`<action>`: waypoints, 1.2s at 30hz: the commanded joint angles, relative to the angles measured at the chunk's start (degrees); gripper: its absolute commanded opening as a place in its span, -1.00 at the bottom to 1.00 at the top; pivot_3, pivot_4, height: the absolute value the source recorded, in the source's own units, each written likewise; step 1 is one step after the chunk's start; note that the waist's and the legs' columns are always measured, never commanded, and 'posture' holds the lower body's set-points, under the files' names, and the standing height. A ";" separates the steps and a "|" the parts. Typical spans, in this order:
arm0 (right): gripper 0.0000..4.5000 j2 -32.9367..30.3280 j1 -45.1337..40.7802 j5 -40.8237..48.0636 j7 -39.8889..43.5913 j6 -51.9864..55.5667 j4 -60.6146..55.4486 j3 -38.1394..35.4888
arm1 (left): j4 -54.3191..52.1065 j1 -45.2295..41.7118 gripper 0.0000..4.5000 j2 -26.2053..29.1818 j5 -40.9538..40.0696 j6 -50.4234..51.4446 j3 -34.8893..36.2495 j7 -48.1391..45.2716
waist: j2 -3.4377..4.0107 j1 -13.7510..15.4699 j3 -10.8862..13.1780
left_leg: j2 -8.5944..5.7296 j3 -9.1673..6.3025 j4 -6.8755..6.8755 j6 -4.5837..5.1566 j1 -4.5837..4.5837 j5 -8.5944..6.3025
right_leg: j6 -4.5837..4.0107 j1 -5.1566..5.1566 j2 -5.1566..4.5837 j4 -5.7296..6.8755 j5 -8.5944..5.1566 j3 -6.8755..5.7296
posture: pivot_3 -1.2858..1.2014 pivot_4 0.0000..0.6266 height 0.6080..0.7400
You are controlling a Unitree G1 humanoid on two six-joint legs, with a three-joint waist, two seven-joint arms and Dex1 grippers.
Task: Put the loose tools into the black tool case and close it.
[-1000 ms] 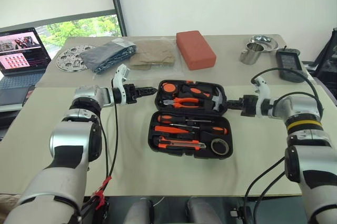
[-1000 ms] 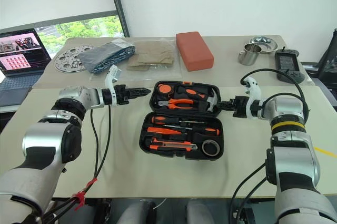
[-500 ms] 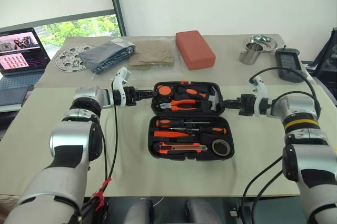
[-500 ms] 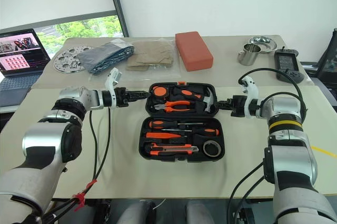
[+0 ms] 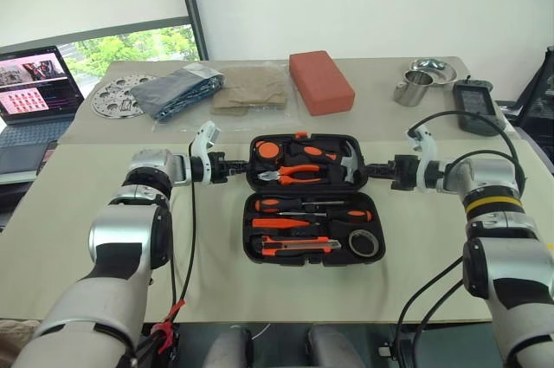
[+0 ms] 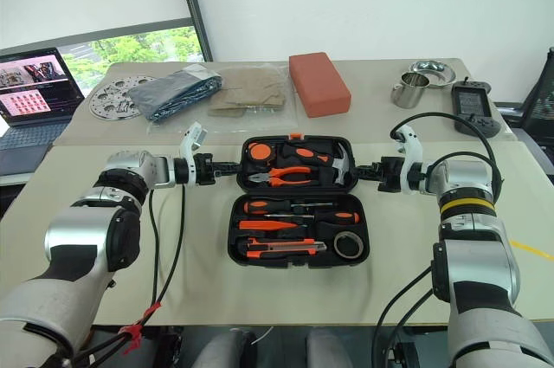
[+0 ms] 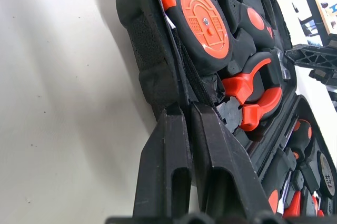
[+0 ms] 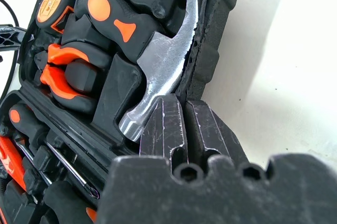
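Observation:
The black tool case [image 5: 248,231] lies open on the table, with its lid [image 7: 142,50] on the far side. The near half holds two screwdrivers [image 5: 303,203], a slim orange tool [image 5: 281,222], a utility knife [image 5: 294,245] and a dark tape roll [image 5: 363,242]. Pliers [image 5: 299,171] and a hammer [image 8: 163,60] sit in the lid. My left gripper [image 5: 241,165] is shut on the lid's left edge. At the lid's right edge, beside the hammer head, my right gripper [image 5: 370,172] is shut on the rim.
A red block [image 5: 321,80], bagged cloths [image 5: 177,91] and a round metal plate [image 5: 117,95] lie behind the case. At the far right stand a metal cup [image 5: 417,88], a bowl [image 5: 433,67] and a black device [image 5: 474,100]. A laptop [image 5: 35,82] stands at the far left.
My left gripper was open beside the lid's left corner; it has sunk a little and shut on the lid's left edge. The right gripper has closed on the lid's right rim.

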 commanded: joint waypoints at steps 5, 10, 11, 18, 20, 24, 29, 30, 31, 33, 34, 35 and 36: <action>-1.00 0.97 1.93 3.49 1.65 -8.86 -5.73 -4.80 | -3.15 0.98 -0.96 0.83 0.79 -6.61 -0.60 -7.59 | 0.00 -0.05 0.00 | 0.00 0.01 0.00 0.00 -0.01 0.00 | 0.00 0.00 0.00 0.00 0.00 -0.02 | 0.03 -0.52 1.00; -1.00 2.11 5.09 4.72 1.16 -16.57 -10.36 -8.09 | -6.22 1.96 -0.96 1.56 0.99 -14.23 -0.28 -10.15 | 0.00 0.17 0.00 | 0.00 0.00 0.01 -0.05 -0.03 0.03 | -0.01 -0.01 -0.02 0.00 0.01 -0.02 | 0.03 -0.52 1.00; -1.00 2.30 5.62 4.76 0.91 -17.62 -11.07 -8.49 | -6.65 2.08 -0.96 1.67 1.05 -15.30 -0.31 -10.28 | 0.00 0.21 0.00 | 0.00 0.00 0.01 -0.06 -0.04 0.04 | -0.01 0.00 -0.02 0.01 0.01 -0.02 | 0.03 -0.52 1.00; -1.00 4.58 9.38 5.51 -0.89 -26.69 -14.76 -10.70 | -10.21 3.79 -0.96 2.18 3.36 -28.47 -1.38 -6.10 | 0.00 0.19 0.00 | 0.00 -0.02 0.02 -0.07 -0.05 0.04 | -0.02 -0.01 -0.04 0.01 0.02 -0.01 | 0.03 -0.52 1.00; -1.00 5.09 10.48 5.31 -0.49 -30.70 -15.24 -10.80 | -11.71 5.26 -0.96 2.19 4.31 -34.49 -2.22 -5.87 | 0.00 0.22 0.00 | 0.00 -0.04 0.00 -0.07 -0.05 0.04 | -0.03 -0.01 -0.05 0.02 0.03 -0.01 | 0.03 -0.52 1.00; -1.00 6.30 12.92 4.96 0.07 -40.33 -15.56 -11.26 | -14.28 8.38 -0.96 2.14 5.30 -45.67 -3.11 -4.98 | 0.01 0.29 0.00 | 0.00 -0.03 -0.01 -0.07 -0.04 0.04 | -0.04 -0.01 -0.11 0.02 0.04 -0.01 | 0.03 -0.52 1.00; -1.00 6.46 17.63 2.58 -0.27 -52.93 -17.45 -10.12 | -17.68 13.39 -0.96 3.39 8.41 -63.81 -5.16 -2.60 | 0.01 0.34 0.00 | 0.02 -0.02 0.00 -0.07 -0.03 0.04 | -0.05 0.01 -0.17 0.02 0.05 0.01 | 0.03 -0.52 1.00; -1.00 6.20 19.22 1.35 -0.40 -57.16 -18.21 -9.51 | -17.91 14.43 -0.96 4.11 9.75 -68.56 -5.90 -1.37 | 0.01 0.35 0.00 | 0.02 -0.02 0.01 -0.07 -0.01 0.04 | -0.06 0.02 -0.18 0.01 0.06 0.01 | 0.03 -0.52 1.00; -1.00 6.10 20.68 0.33 -1.24 -61.13 -18.79 -9.33 | -17.92 15.37 -0.96 4.88 11.03 -73.36 -6.61 -0.10 | 0.01 0.37 0.00 | 0.03 0.00 0.00 -0.07 0.01 0.04 | -0.06 0.03 -0.19 0.02 0.06 0.03 | 0.03 -0.52 1.00; -1.00 5.82 22.49 -1.42 -2.38 -67.19 -19.07 -8.90 | -17.20 16.23 -0.96 5.84 12.62 -79.51 -7.44 2.24 | 0.02 0.39 -0.01 | 0.04 0.00 -0.01 -0.07 0.05 0.04 | -0.06 0.07 -0.19 0.00 0.06 0.03 | 0.03 -0.52 1.00; -1.00 5.64 23.25 -2.12 -2.27 -70.20 -18.93 -8.51 | -16.65 16.45 -0.96 6.23 13.41 -81.96 -7.71 3.80 | 0.02 0.39 0.00 | 0.04 0.00 -0.01 -0.07 0.09 0.04 | -0.06 0.11 -0.20 0.01 0.06 0.04 | 0.03 -0.52 1.00; -1.00 5.28 24.34 -3.90 -3.19 -75.53 -18.35 -8.08 | -16.18 16.91 -0.96 6.76 14.76 -85.32 -7.97 6.54 | 0.02 0.36 0.00 | 0.04 0.02 0.00 -0.07 0.10 0.04 | -0.07 0.11 -0.21 -0.01 0.07 0.05 | 0.03 -0.52 1.00; -1.00 4.79 25.61 -5.55 -3.42 -81.47 -17.62 -7.50 | -16.05 17.64 -0.96 7.34 16.15 -88.91 -8.33 8.87 | 0.01 0.31 0.00 | 0.04 0.04 0.00 -0.07 0.13 0.04 | -0.10 0.13 -0.22 -0.01 0.08 0.07 | 0.03 -0.52 1.00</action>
